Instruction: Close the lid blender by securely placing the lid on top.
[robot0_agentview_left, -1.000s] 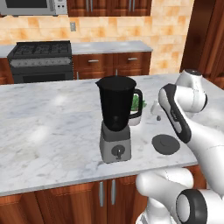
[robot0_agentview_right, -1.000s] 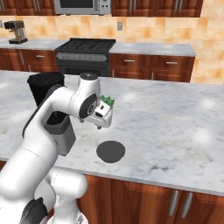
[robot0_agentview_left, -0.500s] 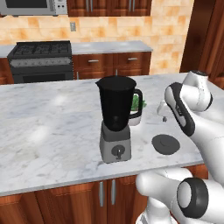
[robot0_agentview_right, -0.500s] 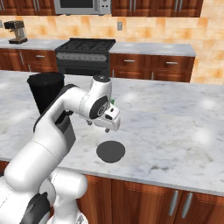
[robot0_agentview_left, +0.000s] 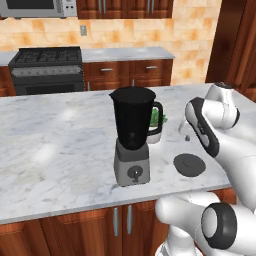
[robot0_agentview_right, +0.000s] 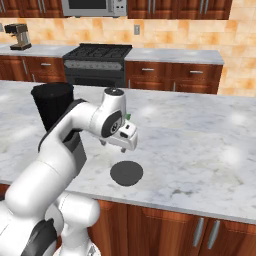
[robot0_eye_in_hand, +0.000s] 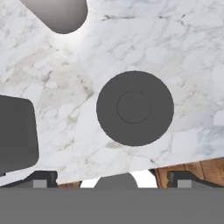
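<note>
1. Hovering above the marble counter (robot0_agentview_left: 60, 150), the gripper (robot0_agentview_right: 114, 145) is held over the lid (robot0_eye_in_hand: 134, 108) with nothing between its fingers; in the hand view the two tips sit well apart at the bottom edge, so the jaws are judged to be spread wide.

2. The lid (robot0_agentview_left: 189, 164) is seen lying flat on the counter near its front edge, to the right of the blender (robot0_agentview_left: 132, 135) and clear of it — no contact with the jar or base is visible.

3. The blender jar is left uncovered; its mouth is seen open and dark in the left base view, and a small potted plant (robot0_agentview_left: 156, 122) stands just behind it.

4. The step in hand is judged to be the descent for a grasp; the placing itself has not been started.

5. What could go wrong:
   - The lid is a thin disc, so little edge is offered to the fingers; a shallow descent could let it slip out or be pushed along the marble.
   - Because the lid lies near the counter's front edge, a sideways nudge could send it off.
   - If it is pinched off-centre, the lid could tilt in the grip and be set down crooked on the jar's mouth — not securely seated.
   - The jar could be knocked by the arm when the lid is carried across.
</note>
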